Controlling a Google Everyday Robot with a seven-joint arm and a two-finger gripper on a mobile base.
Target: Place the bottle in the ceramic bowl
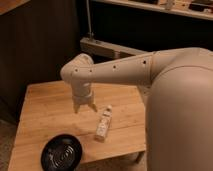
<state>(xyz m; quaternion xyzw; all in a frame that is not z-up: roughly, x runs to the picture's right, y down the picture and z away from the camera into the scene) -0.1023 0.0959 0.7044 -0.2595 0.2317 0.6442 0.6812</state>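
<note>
The cream-white bottle (104, 123) lies on its side on the wooden table (45, 107), its cap toward the back. The glossy black ceramic bowl (61, 152) sits at the table's front left edge, empty. My gripper (84, 107) hangs above the table just left of the bottle's cap end, fingers pointing down and spread apart, holding nothing. The bowl is in front and to the left of the gripper.
My white arm (130, 70) crosses from the right and my large white body (182, 115) hides the table's right part. A dark wall and a shelf with a grey ledge (107, 47) stand behind the table.
</note>
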